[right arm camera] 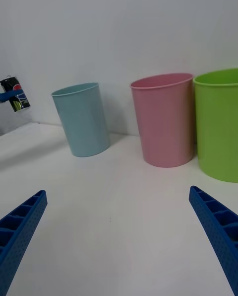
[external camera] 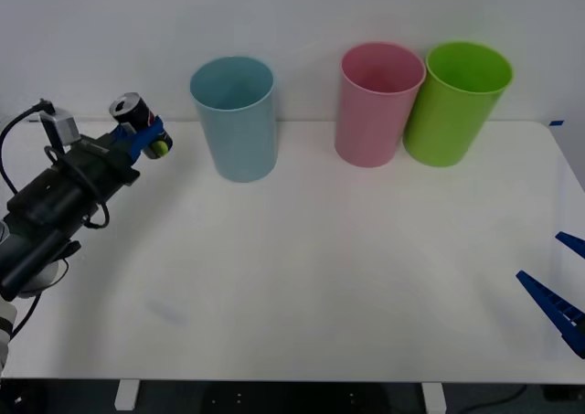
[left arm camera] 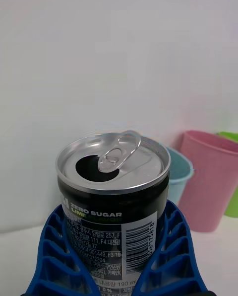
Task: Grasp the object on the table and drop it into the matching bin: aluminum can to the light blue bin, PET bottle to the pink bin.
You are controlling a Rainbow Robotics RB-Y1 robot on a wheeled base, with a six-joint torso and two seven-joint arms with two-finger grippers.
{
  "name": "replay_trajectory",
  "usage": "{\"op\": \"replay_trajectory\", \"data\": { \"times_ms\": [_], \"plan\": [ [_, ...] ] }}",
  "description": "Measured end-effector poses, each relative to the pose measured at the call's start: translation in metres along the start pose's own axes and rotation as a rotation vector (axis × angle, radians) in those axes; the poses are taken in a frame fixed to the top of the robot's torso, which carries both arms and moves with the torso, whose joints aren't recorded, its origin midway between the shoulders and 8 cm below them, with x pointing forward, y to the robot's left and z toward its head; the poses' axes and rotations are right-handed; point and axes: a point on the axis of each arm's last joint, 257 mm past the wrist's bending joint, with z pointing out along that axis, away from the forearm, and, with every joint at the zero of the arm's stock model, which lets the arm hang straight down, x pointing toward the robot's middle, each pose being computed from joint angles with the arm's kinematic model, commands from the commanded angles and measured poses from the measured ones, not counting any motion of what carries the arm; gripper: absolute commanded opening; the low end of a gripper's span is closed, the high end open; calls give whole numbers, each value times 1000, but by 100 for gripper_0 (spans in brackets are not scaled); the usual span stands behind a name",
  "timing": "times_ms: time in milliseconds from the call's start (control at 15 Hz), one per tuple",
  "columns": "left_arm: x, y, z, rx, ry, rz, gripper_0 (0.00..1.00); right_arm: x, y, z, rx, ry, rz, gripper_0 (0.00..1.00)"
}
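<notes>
Left gripper (external camera: 146, 138) clamps the small dark grey aluminium can (external camera: 139, 115), raised off the large white table (external camera: 320, 268). The tall light blue plastic bin (external camera: 234, 117) stands near, to the can's right. Can axis appears slightly tilted, silver top uppermost. Right gripper (external camera: 559, 291) idles spread wide at the table's right edge.

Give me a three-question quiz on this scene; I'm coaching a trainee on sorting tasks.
1. True or false: the left gripper holds the aluminum can above the table.
2. Which bin stands nearest the can: A) light blue bin, B) pink bin, C) lime green bin?
3. How do the right gripper jaws stand?

Key: 1 true. 2 A. 3 open, empty, at the table's right edge.
</notes>
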Motion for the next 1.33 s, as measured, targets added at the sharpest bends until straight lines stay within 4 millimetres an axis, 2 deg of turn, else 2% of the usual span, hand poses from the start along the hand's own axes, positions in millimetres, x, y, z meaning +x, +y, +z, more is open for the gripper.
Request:
{"op": "replay_trajectory", "data": {
  "times_ms": [533,800,933,1333],
  "plan": [
    [-76,-5,49,62,-20,-40,0,0,0,0,0,0,0,100],
    [-103,-11,76,74,-4,-56,1,0,0,0,0,0,0,100],
    [-103,-15,89,70,29,-39,1,0,0,0,0,0,0,100],
    [-84,-18,133,66,125,30,1,0,0,0,0,0,0,100]
  ]
}}
